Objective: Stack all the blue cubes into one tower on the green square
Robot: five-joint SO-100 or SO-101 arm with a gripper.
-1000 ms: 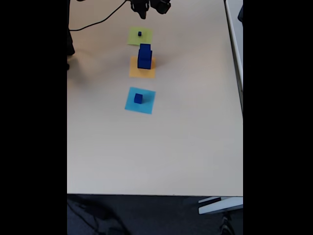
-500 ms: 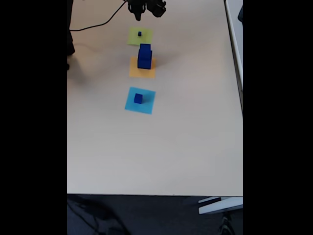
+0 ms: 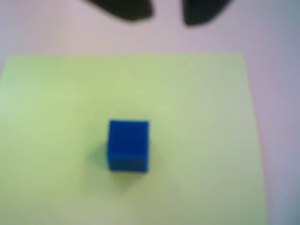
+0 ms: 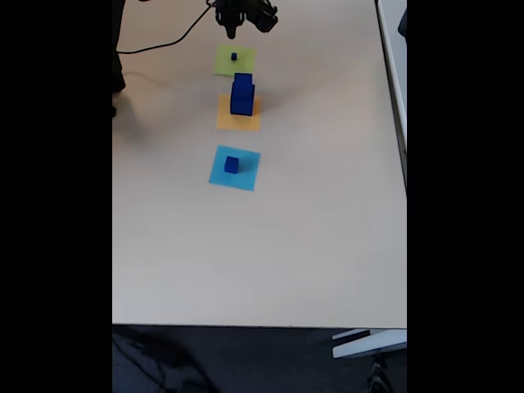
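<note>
**Smallest cube sits where the tower base belongs — risks from here**

Layout, fixed view: three paper squares in a line on the pale beige counter, running near to far. Far end, the flat yellow-green paper square with one tiny dark blue cube on it. Middle, the flat orange paper square carrying a two-high stack of larger dark blue cubes. Nearest, the flat light-blue paper square with a mid-sized dark blue cube.

The black two-finger hand hangs over the far edge of the counter, just beyond the green square. In the wrist view its two dark fingertips show apart at the top edge, nothing between them; the tiny cube lies below them, roughly centred on the green square.

What could go wrong, as I judge it:
- Tiny cube is a poor target — a slightly off-centre closing could push it across the paper or tip it instead of gripping it.
- Left in place, it blocks the base; larger cubes set on it would topple.
- The stack on orange stands close to the green square — a low pass of the arm could knock it over.
- Wrist view is soft, so alignment is hard to confirm.
</note>
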